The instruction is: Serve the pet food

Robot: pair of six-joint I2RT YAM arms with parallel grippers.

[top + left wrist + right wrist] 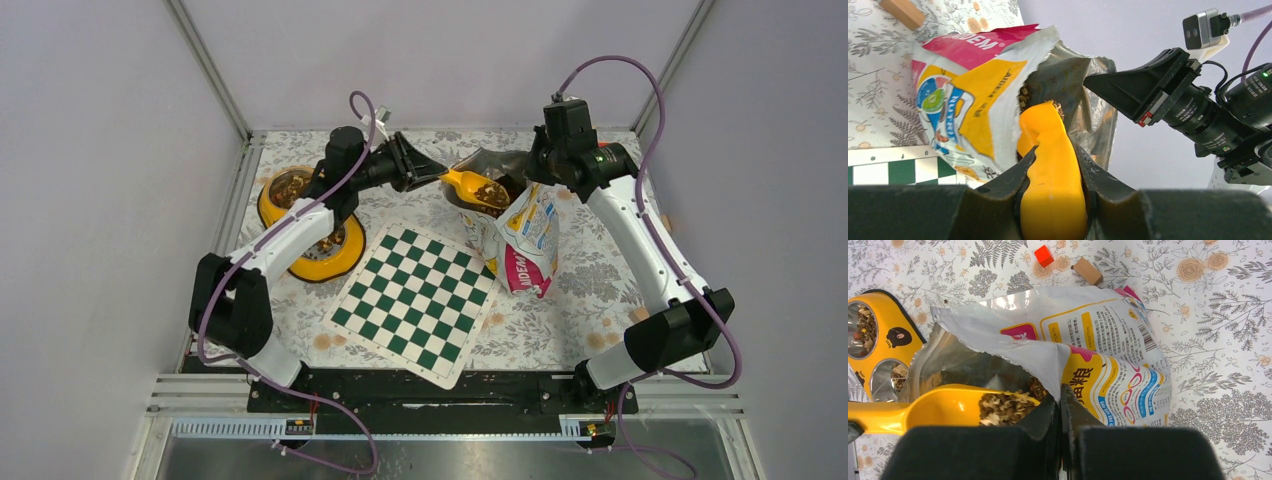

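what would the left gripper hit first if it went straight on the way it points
Probably the open bag: the left gripper, shut on the yellow scoop, points into its mouth. The right gripper pinching its rim is close.

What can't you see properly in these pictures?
- How much pet food is in the bag: right wrist view, the scoop and the bag's rim cover it.
- Part of the bowl: top view, the left arm crosses it.
- Rest of the bowl: right wrist view, cut by the left edge.
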